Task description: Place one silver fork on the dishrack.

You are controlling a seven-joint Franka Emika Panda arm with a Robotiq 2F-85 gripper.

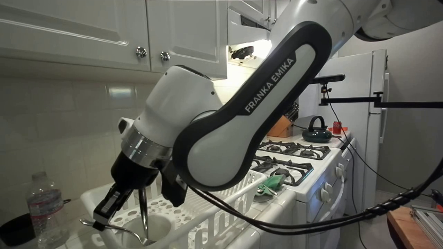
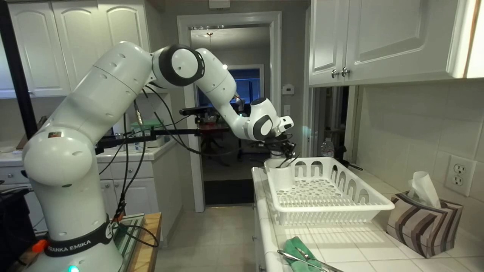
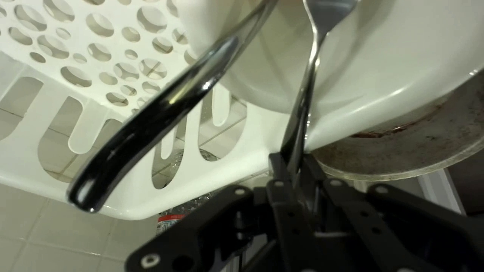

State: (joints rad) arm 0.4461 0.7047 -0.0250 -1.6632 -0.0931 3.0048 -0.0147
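Observation:
In the wrist view the silver fork (image 3: 311, 71) has its head inside the white cup (image 3: 408, 41), and its handle crosses the cup's rim. My gripper (image 3: 297, 166) is shut on that handle, which fills the narrow gap between the fingertips. A utensil with a thicker, glossy handle (image 3: 151, 124) leans in the same cup, apart from my fingers. In an exterior view the fork (image 1: 123, 229) slants from the gripper (image 1: 100, 223) down toward the cup. The cup stands in one corner of the dishrack (image 2: 340, 207), whose prongs are at the other end.
A plastic bottle (image 1: 48, 211) and a dark pan (image 1: 15, 228) stand beyond the rack. A stained round metal pan (image 3: 401, 151) lies beside it. On the counter are a green cloth (image 2: 293, 247) with several silver utensils and a striped tissue box (image 2: 419, 223). Cabinets (image 1: 86, 34) hang above.

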